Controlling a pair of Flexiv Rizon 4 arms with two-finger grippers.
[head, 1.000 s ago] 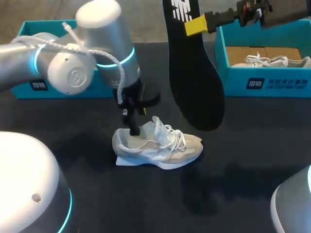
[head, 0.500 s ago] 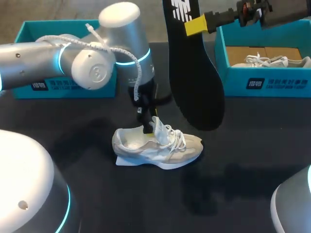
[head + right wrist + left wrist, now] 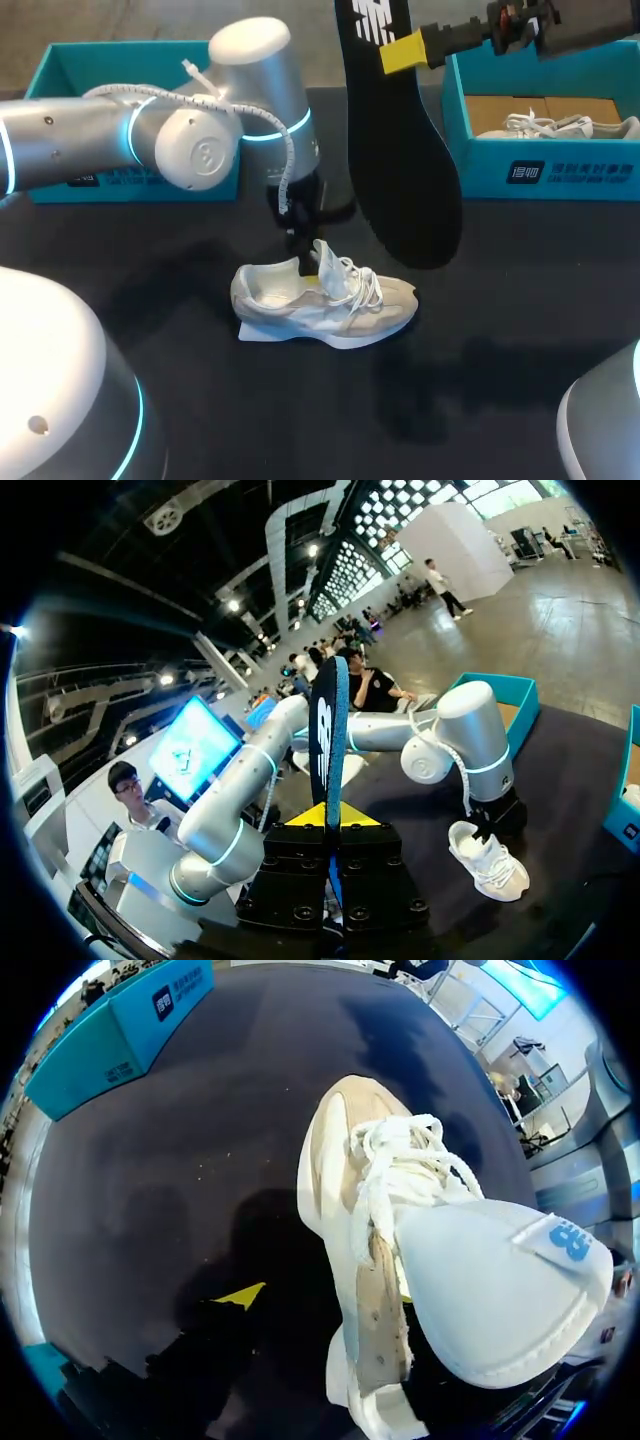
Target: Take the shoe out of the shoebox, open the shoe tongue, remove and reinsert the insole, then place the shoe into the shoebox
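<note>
left jaws (image 3: 306, 262) shifted right to shoe tongue (image 3: 490, 1290), grip unclear | right jaws (image 3: 330, 825) clamp insole (image 3: 400, 150)

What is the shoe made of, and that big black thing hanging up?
The shoe looks like soft matte fabric, beige and white, with woven laces and a rubbery-looking white sole. The insole looks like thin matte black foam; it hangs straight, so probably fairly stiff.
</note>
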